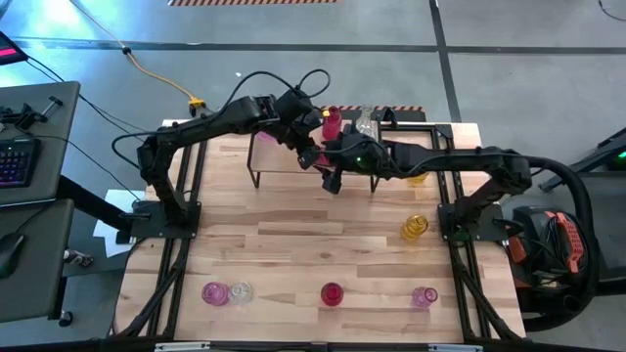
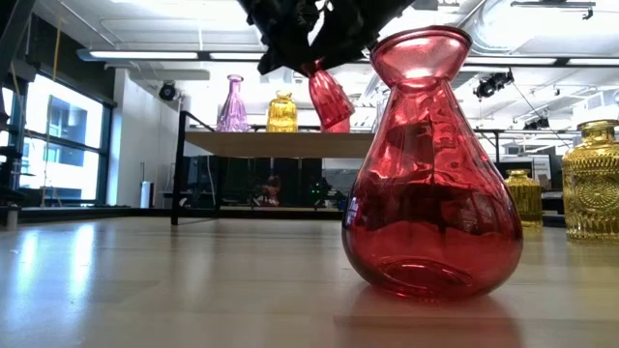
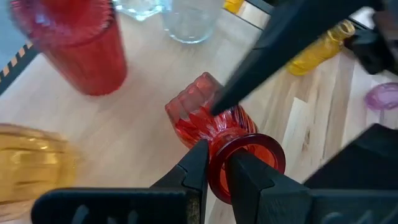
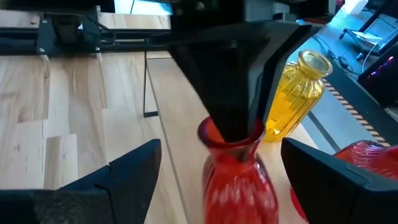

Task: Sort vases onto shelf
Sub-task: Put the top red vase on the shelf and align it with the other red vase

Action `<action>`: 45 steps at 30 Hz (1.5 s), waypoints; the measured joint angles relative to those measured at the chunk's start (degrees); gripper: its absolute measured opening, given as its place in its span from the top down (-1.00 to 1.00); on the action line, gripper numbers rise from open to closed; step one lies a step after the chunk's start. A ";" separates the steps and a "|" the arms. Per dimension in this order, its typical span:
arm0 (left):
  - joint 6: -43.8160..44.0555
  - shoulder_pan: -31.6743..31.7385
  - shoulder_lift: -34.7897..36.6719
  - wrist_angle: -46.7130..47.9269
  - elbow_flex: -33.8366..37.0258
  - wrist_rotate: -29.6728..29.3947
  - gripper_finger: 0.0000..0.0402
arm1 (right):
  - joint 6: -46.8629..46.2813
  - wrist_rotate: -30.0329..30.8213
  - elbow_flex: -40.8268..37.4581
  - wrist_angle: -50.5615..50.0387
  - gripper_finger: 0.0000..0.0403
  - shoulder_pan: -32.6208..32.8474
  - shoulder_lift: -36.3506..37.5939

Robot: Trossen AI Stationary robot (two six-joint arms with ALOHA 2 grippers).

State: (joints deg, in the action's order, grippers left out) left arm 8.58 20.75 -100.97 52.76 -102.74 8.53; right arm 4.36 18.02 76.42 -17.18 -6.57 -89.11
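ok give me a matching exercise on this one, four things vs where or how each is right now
Things
1. left gripper
2. right gripper
3. smooth red vase
4. amber vase

Places or states
a. stands on the shelf
b. open, a finger on either side of the ribbed red vase
c. shut on the ribbed red vase's neck
d. stands upright on the table, apart from the shelf

Pairs: 1-c, 2-b, 3-d, 4-a
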 joint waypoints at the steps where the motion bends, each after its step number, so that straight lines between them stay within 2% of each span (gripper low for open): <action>1: -0.31 -0.30 0.00 0.00 0.00 0.09 0.83 | 0.01 0.22 0.00 0.53 -0.57 -0.14 -0.19; 6: -0.69 -1.34 0.00 -0.06 0.00 0.06 0.83 | 0.00 0.43 0.00 0.32 -0.54 -0.21 -0.26; 9: -0.70 -1.46 0.00 -0.46 0.00 -0.04 0.83 | 0.00 0.43 0.00 0.12 -0.45 -0.20 -0.26; 23: -0.27 -1.42 0.00 -0.68 0.01 -0.10 0.83 | -2.44 -0.22 0.00 -1.70 0.36 -0.26 -0.26; 28: -0.13 -1.35 0.00 -0.70 0.02 0.22 0.82 | -1.98 -0.24 0.00 -1.85 0.57 -0.22 -0.26; 41: -0.32 -1.35 0.00 -0.95 0.02 0.21 0.80 | -3.93 -0.33 0.00 -1.85 0.62 -0.26 -0.26; 45: -1.32 -1.35 0.00 -1.18 0.04 0.16 0.78 | -4.19 -1.33 0.00 -1.84 0.56 -0.26 -0.23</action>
State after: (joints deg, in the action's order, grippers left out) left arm 7.26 19.40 -100.97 51.58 -102.70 8.69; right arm 0.17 16.70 76.42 -19.01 -6.83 -89.34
